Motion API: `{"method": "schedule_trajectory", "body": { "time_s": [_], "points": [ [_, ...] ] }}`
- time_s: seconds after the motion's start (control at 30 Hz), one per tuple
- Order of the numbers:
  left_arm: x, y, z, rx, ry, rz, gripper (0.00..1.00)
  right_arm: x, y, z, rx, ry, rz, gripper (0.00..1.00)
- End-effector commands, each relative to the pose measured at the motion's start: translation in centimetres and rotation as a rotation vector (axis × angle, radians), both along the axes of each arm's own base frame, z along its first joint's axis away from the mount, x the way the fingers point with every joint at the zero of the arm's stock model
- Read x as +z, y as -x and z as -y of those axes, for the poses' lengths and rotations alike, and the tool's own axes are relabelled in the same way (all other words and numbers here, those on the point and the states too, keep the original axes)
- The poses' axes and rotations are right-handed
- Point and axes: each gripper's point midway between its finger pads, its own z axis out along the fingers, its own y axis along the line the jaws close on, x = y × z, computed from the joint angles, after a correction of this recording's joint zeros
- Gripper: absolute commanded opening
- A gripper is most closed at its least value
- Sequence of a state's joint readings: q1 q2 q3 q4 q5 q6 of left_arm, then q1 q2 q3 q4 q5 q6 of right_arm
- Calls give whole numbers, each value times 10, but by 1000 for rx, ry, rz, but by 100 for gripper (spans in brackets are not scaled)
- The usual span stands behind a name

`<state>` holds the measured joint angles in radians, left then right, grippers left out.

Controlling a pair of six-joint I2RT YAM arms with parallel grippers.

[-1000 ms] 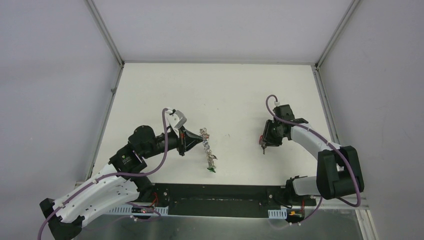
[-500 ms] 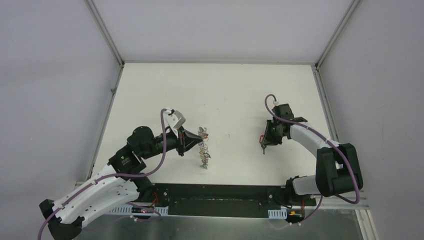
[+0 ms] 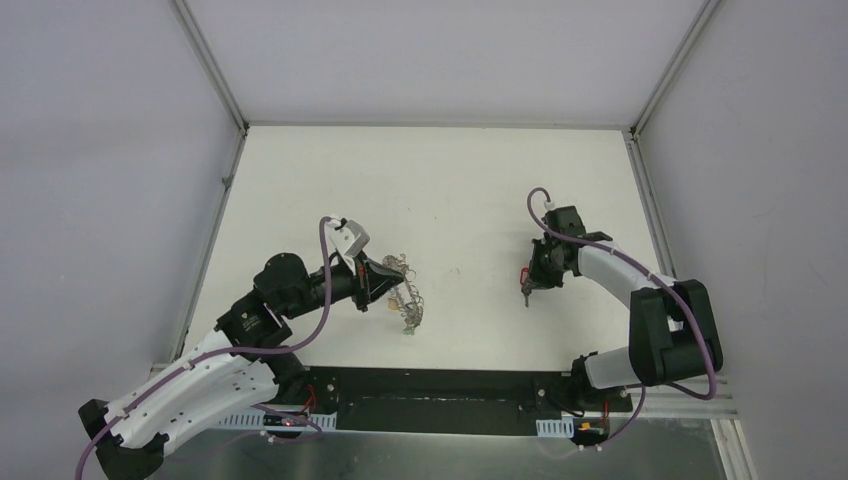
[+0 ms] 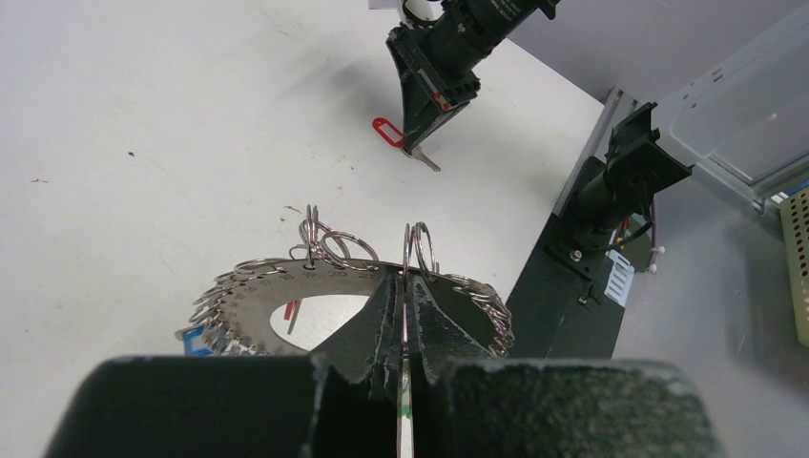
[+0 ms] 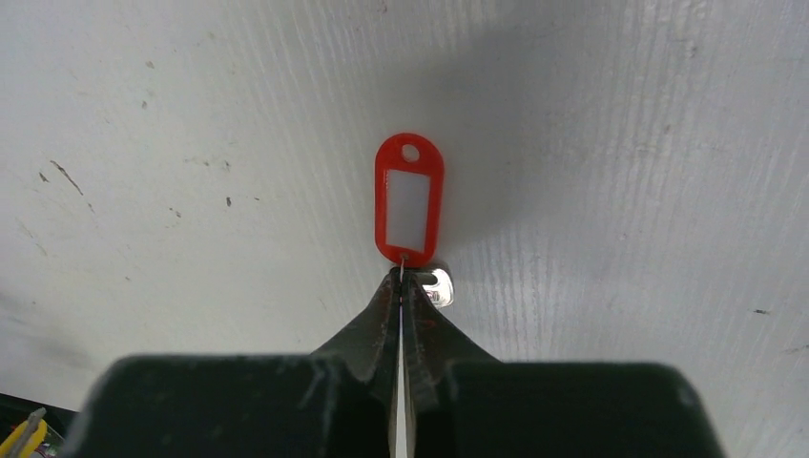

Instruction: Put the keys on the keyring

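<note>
- Holding one thing each, the two arms stand well apart on the table: the left one near the middle, the right one toward the right edge.
- Keyring: the left gripper has it clamped at the rim, jaws pressed tight on the grey metal. It hangs tilted, with its far side low. I cannot tell if that side touches the table.
- Right gripper: its jaws are fully together and seem to pinch the key by its head. Only a small silver part shows beside the fingertips.
- Tag: it is red and lies flat on the table just in front of those fingertips.
- Split rings: they are small and loose, and two stand upright on the rim just above the left fingertips.
- Risk, I judge: the pinch on the key is thin and off centre, so the key may turn or slip out when it is lifted, with the tag swinging below it.
- Risk: a loose split ring can tip away when the key pushes on it, so the hole of the key misses it.
- Risk: the keyring is held at one point only, so a push may rotate it in the jaws.
</note>
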<state>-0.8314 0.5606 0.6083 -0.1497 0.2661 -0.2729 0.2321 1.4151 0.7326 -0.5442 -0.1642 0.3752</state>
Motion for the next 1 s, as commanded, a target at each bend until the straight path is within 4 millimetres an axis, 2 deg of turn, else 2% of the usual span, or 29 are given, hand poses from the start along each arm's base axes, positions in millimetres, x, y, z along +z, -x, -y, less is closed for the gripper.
{"method": "schedule_trajectory", "body": {
  "time_s": [0.0, 0.13, 0.33, 0.5, 0.67, 0.83, 0.97],
  "points": [
    [26, 1, -1, 5, 75, 59, 0, 17, -17, -4, 19, -18, 74, 0],
    [25, 1, -2, 7, 63, 66, 0, 40, -17, -16, 91, -77, 131, 0],
    [23, 2, -4, -11, 12, 101, 0, 88, -19, -45, 272, -165, 238, 0],
    [25, 12, -1, -90, -37, 201, 0, 127, -22, -72, 409, -263, 322, 0],
    [26, 18, 1, -146, -77, 263, 0, 146, -33, -83, 432, -310, 343, 0],
    [22, 23, 4, -200, -111, 315, 0, 168, -19, -108, 539, -484, 346, 0],
    [19, 23, 4, -213, -128, 349, 0, 190, 1, -127, 662, -609, 362, 0]
  ]
}}
